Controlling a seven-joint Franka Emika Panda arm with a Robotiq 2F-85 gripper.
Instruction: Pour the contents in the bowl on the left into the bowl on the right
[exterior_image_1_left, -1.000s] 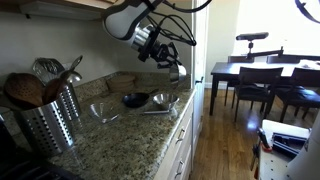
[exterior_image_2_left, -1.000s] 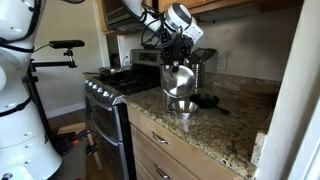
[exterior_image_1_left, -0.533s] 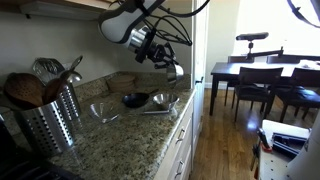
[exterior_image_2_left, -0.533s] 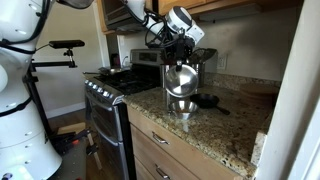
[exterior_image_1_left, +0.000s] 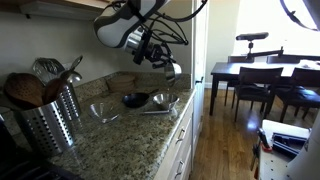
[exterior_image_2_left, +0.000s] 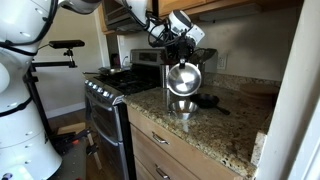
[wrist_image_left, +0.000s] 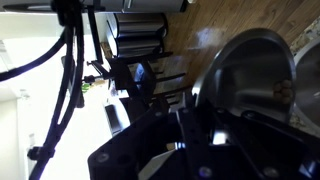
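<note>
The steel bowl (exterior_image_2_left: 183, 77) has been tipped further over the last second. In an exterior view its mouth is now turned almost square to the camera, where it was seen more from the side before. The wrist has been rolled with it, and the arm (exterior_image_1_left: 118, 28) has been swung a little away from the dining room. The height of the bowl has hardly been altered.

The jaws are clenched on the rim of the steel bowl, which is held clear of the worktop (exterior_image_2_left: 215, 125) and directly above the target bowl (exterior_image_2_left: 182, 106), apart from it. In the wrist view the inside of the steel bowl (wrist_image_left: 250, 70) is shown steeply inclined, with the target bowl (wrist_image_left: 308, 70) just beyond its lip.

The bits themselves can be made out in the wrist view, small and brown. A cluster of them is still lying in the held bowl. What remains is a final tip, then the righting of the bowl — a spill past the rim below is the risk.
</note>
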